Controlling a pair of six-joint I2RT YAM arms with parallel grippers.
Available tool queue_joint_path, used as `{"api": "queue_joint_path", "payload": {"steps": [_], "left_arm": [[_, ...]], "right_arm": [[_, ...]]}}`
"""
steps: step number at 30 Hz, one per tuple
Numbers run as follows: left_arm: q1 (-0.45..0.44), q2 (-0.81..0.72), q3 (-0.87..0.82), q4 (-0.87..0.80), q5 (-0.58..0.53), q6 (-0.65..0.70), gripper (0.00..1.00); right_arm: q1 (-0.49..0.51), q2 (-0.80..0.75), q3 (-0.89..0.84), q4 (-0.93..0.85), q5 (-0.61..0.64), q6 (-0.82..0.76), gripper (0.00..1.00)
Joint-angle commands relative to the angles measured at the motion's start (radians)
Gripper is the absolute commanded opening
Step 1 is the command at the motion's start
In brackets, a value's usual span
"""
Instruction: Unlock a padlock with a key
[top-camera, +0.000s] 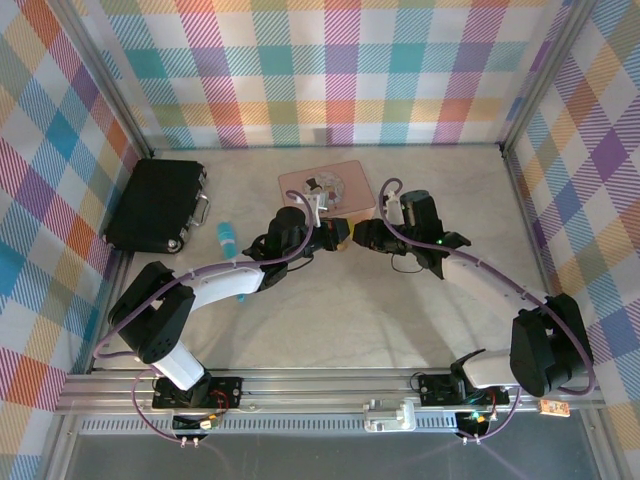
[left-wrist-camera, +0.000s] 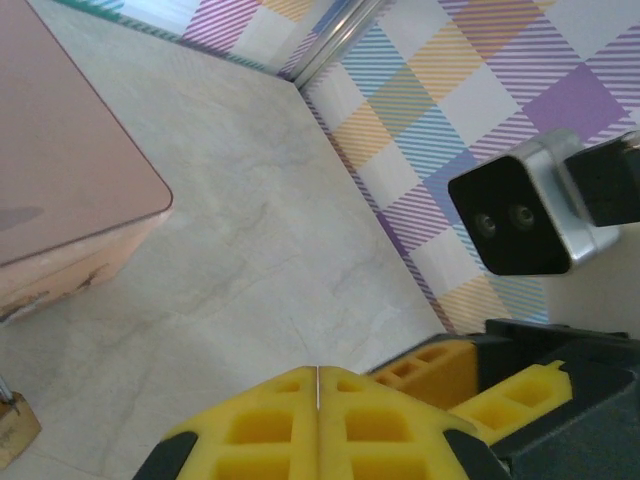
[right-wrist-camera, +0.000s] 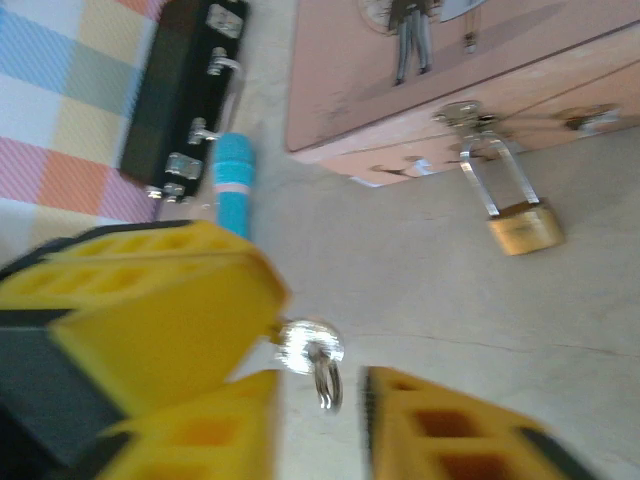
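From above: both arms bent inward, meeting tip to tip at mid-table, just near of the pink box (top-camera: 325, 185).

At the left gripper (left-wrist-camera: 318, 385): pressed together, yellow pads (left-wrist-camera: 260, 430) flush along a hairline seam. Appears to pinch the key (right-wrist-camera: 308, 345) by its blade in the right wrist view, leaving out only the round silver head and a small ring beside the yellow block. Blurred there, so not beyond doubt.

At the right gripper (right-wrist-camera: 316, 395): spread, one yellow finger on either side, with the key's ring in the gap between.

As for the padlock (right-wrist-camera: 522, 228): hangs by its thin silvery shackle from the hasp (right-wrist-camera: 468, 115) on the near wall of the pink box, just far of the two grippers. Sits tilted, brass body low by the pale marbled tabletop (right-wrist-camera: 430, 290), apart from the key. Shackle looped through the hasp and seated in the body.

Over at the left side of the table: a black case (top-camera: 155, 205) with metal latches, and just right of it a teal tube (top-camera: 228, 237) lying beside the left arm.
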Motion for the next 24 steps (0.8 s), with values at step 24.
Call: {"api": "queue_joint_path", "payload": {"steps": [24], "left_arm": [[0.141, -0.111, 0.055, -0.024, 0.453, 0.101, 0.0]], "right_arm": [[-0.095, -0.035, -0.108, 0.515, -0.434, -0.045, 0.36]]}}
